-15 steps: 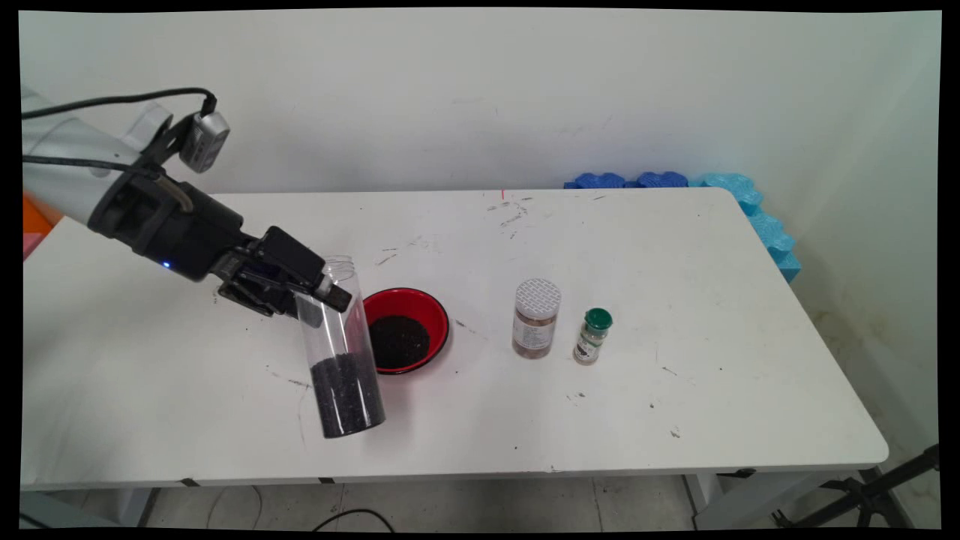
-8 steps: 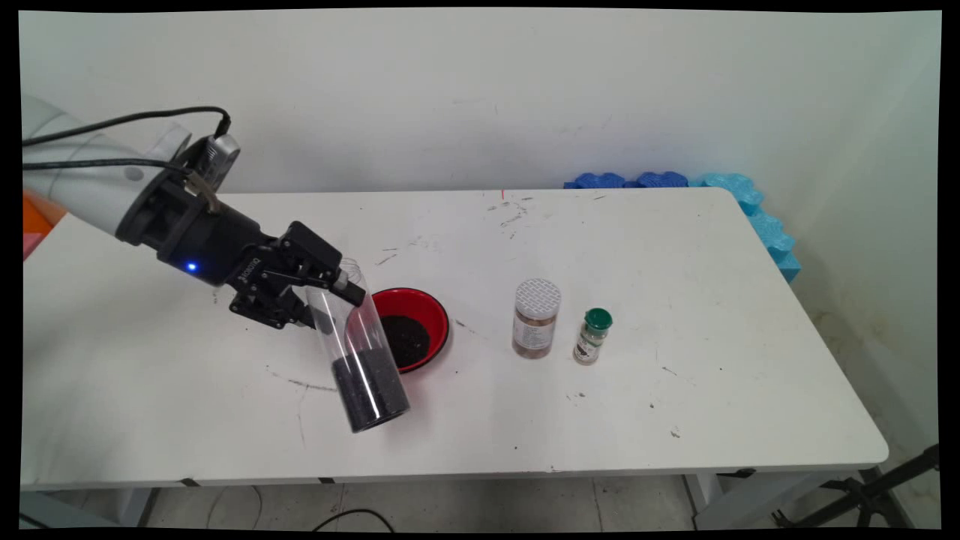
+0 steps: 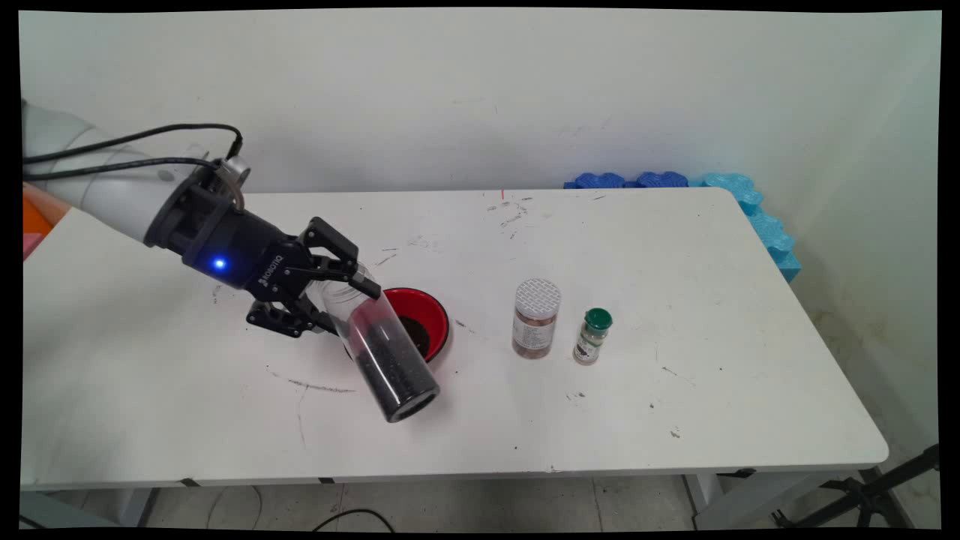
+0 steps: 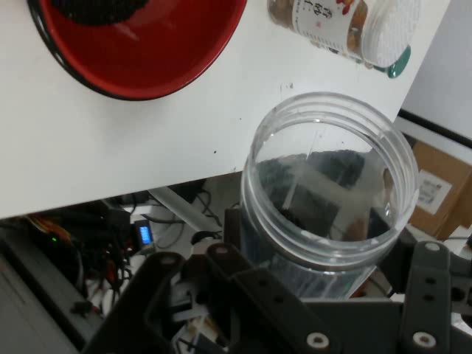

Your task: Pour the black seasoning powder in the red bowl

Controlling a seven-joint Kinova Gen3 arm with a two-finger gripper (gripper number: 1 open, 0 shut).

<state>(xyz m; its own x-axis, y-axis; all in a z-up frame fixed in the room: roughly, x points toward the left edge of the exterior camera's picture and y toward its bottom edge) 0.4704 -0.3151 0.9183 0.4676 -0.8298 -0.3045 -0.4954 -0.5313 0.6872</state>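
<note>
arm pose: reaches in from upper left, low over counter [image 3: 675, 247], wrist rolled, black cables trailing off it
end effector [image 3: 341, 296]: clamped on clear jar [image 3: 382, 345] near its open neck, one finger over top side, other under
jar tilt: leans steeply, closed base down and toward lower right, mouth up toward the wrist
jar position: held over counter, overlapping front-left rim of red bowl [image 3: 431, 315] in main view; contact with bowl not clear
jar look: see-through plastic, no lid, black granules packed in lower end
hand view: jar mouth [image 4: 328, 177] round and open, dark grains seen through wall, black linkage below
red bowl: black outside rim, pile of black grains inside, also at top left in hand view [image 4: 147, 44]
spice jar [image 3: 536, 319]: white perforated lid, brownish contents, upright, right of bowl
small bottle [image 3: 594, 336]: green cap, upright, just beside spice jar on its right
background: blue foam pieces [image 3: 675, 181] at far right counter edge against wall
</note>
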